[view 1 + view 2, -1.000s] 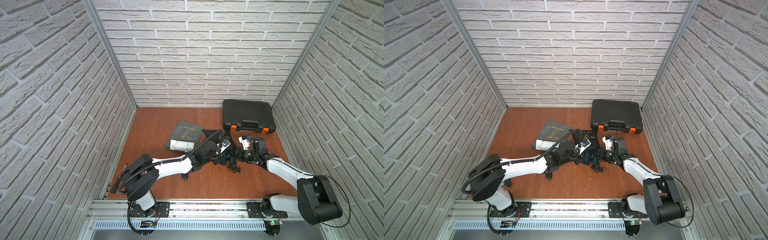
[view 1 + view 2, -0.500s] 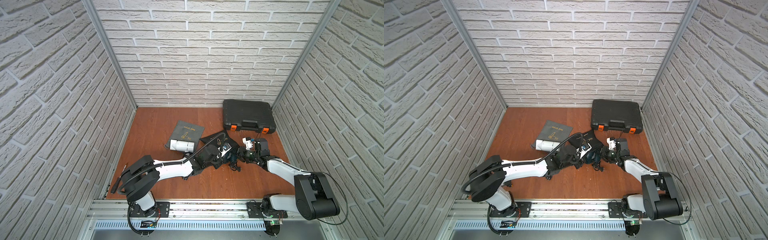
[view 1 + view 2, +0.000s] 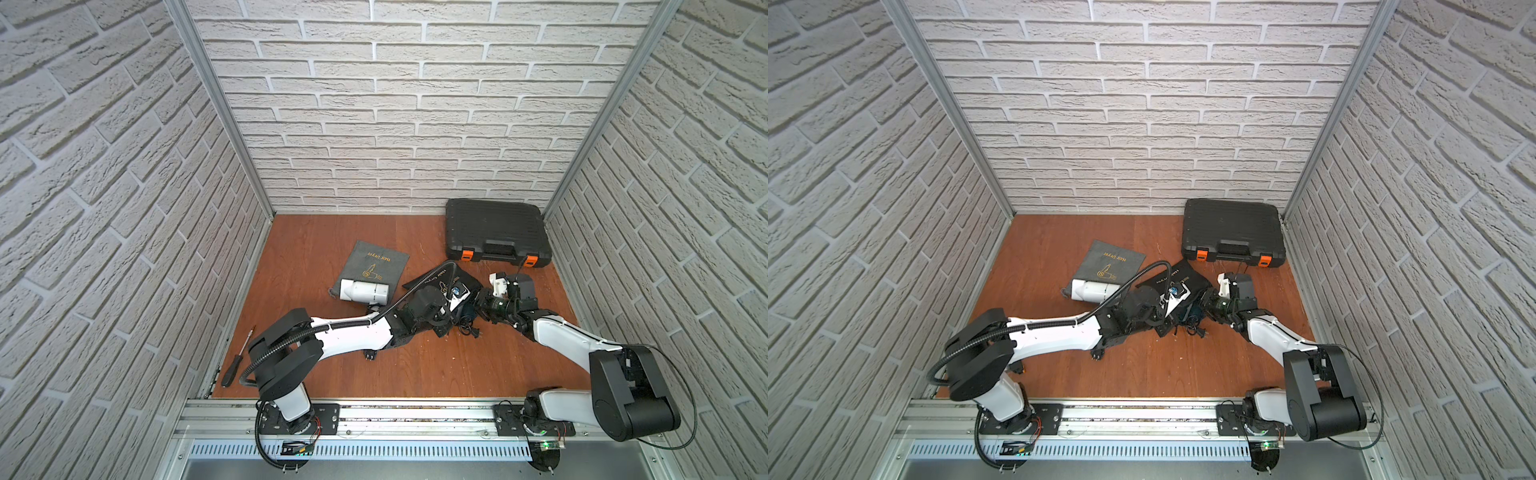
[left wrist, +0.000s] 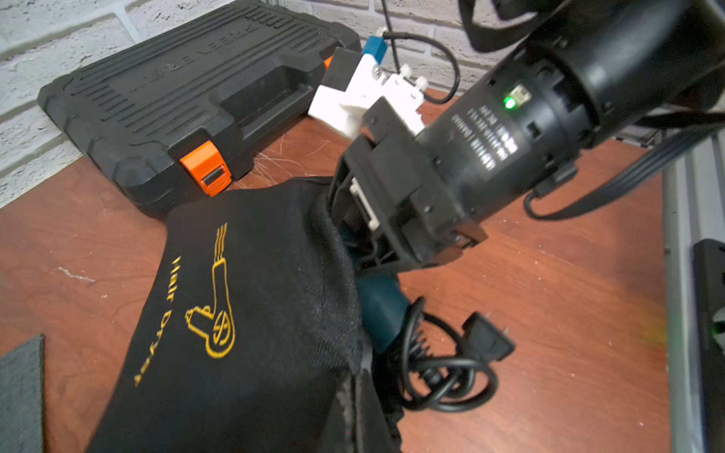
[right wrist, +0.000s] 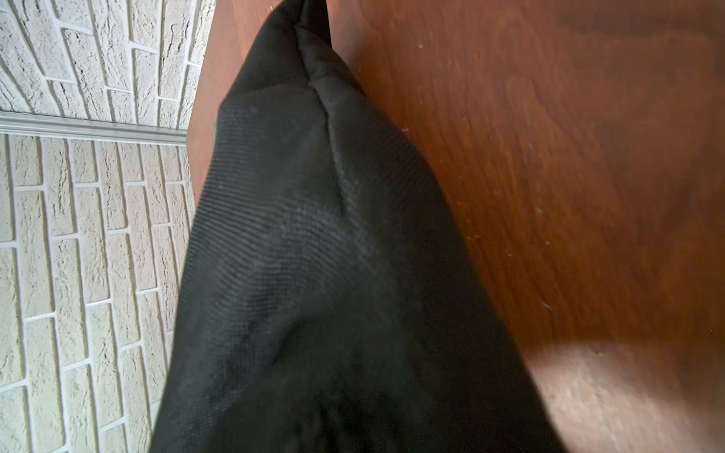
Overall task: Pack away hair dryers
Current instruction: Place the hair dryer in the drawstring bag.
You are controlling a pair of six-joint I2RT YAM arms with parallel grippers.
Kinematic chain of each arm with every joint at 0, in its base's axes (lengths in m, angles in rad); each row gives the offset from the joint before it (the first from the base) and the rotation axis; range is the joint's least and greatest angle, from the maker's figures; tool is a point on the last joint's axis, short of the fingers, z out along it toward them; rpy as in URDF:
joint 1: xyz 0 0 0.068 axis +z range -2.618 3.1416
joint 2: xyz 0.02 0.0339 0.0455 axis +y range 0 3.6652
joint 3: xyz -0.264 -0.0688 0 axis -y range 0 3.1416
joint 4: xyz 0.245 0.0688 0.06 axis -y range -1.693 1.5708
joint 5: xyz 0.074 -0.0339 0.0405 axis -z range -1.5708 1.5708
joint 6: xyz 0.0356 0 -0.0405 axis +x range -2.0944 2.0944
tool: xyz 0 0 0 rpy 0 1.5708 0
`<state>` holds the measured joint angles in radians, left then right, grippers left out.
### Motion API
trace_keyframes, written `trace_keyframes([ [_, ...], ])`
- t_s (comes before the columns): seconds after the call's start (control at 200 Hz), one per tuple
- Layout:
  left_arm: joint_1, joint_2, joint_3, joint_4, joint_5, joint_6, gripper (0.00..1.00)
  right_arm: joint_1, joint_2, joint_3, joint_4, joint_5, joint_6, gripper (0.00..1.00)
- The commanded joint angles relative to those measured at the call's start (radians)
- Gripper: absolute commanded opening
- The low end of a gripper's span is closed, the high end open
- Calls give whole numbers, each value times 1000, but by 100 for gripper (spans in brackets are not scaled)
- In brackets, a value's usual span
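Barely moved: still pinching the black bag (image 4: 243, 298) with the shut left pincer (image 3: 459, 296), poking the right pincer (image 4: 376, 239), grip hidden, at the dark dryer (image 4: 378, 310), maybe halfway in, so not packed yet.

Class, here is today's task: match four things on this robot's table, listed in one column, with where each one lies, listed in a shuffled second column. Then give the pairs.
Things
1. white hair dryer
2. teal hair dryer
3. black case
4. screwdriver

Places
A. closed, against the back wall
B. at the left edge of the table
C. lying at the near end of the grey bag
D. partly inside the black bag, cord trailing out

Pairs: 1-C, 2-D, 3-A, 4-B
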<state>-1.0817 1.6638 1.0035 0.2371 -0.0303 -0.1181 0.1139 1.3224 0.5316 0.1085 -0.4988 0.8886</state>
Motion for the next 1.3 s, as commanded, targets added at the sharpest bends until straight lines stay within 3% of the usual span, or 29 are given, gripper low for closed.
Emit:
trace_keyframes([
  [0.0,-11,19,54,10,49,-9,0,50,30,69,90,5,-2,3],
  [0.11,-2,28,78,-3,41,3,0,121,69,118,63,-6,-57,3],
  [0.355,34,18,59,-2,56,3,0,122,79,123,87,-117,-119,3],
  [0.56,42,-12,17,16,71,1,0,74,73,123,93,-168,-123,3],
  [0.83,24,-48,-46,8,55,-2,0,-9,72,87,197,-236,-23,3],
  [1.015,6,-44,-44,-37,33,8,0,-20,66,95,175,-242,-14,3],
  [1.295,-25,-18,-21,-12,94,-50,0,-19,49,85,181,-85,46,3],
])
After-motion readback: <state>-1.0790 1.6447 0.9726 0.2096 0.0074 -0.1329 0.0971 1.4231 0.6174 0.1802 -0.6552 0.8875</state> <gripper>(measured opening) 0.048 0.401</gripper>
